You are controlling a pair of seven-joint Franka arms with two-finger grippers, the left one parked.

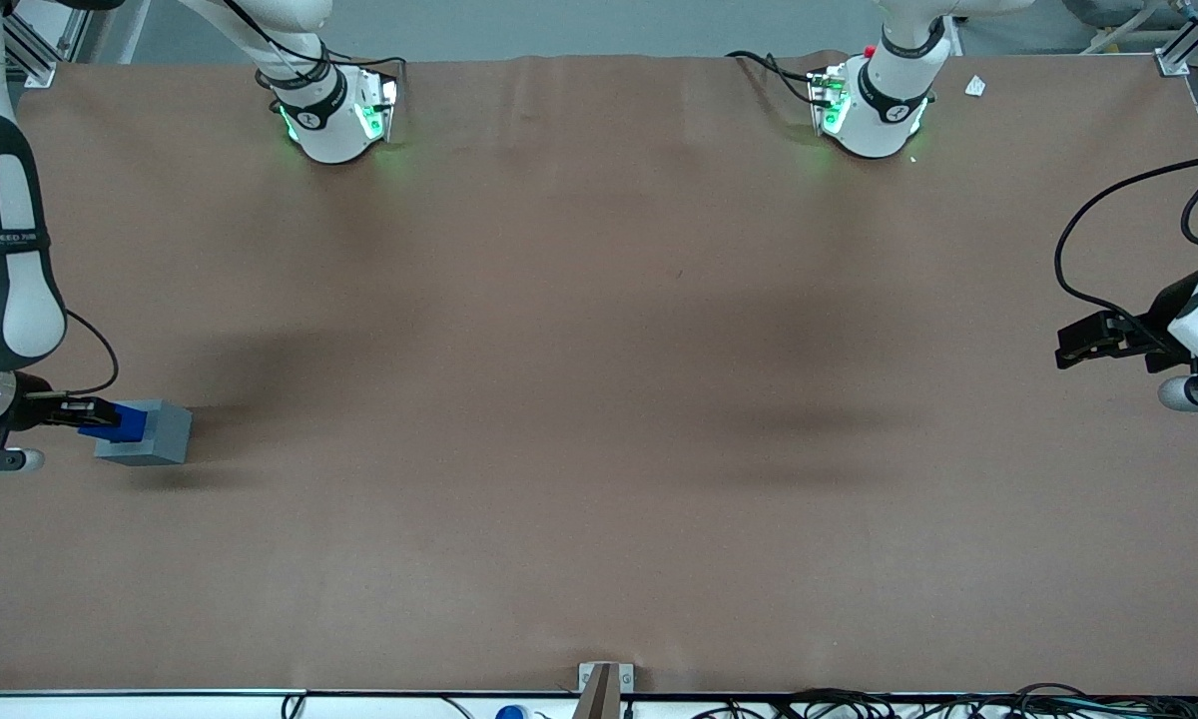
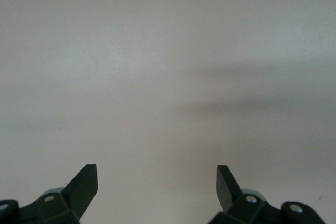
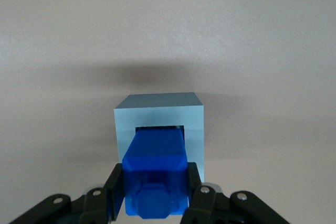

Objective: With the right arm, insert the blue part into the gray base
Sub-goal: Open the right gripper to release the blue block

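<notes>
Pinching blue part [image 3: 156,174] between gripper [image 3: 155,192] fingers | part's leading end entering gray base [image 3: 159,113] recess | long axis in line with opening | base above table [image 1: 599,399], working arm's end | step judged: insertion under way

The gray base [image 1: 150,434] hangs above the surface [image 1: 599,399] toward the working arm's end, well apart from the parked arm's end and nearer to the front camera than the two arm mounts. The blue part [image 1: 118,421] sits above the base, its lower end in the recess in the base's top, as the right wrist view shows [image 3: 155,174]. The hand [image 1: 78,411] is directly above the base, its fingers [image 3: 116,187] closed on either side of the blue part.
</notes>
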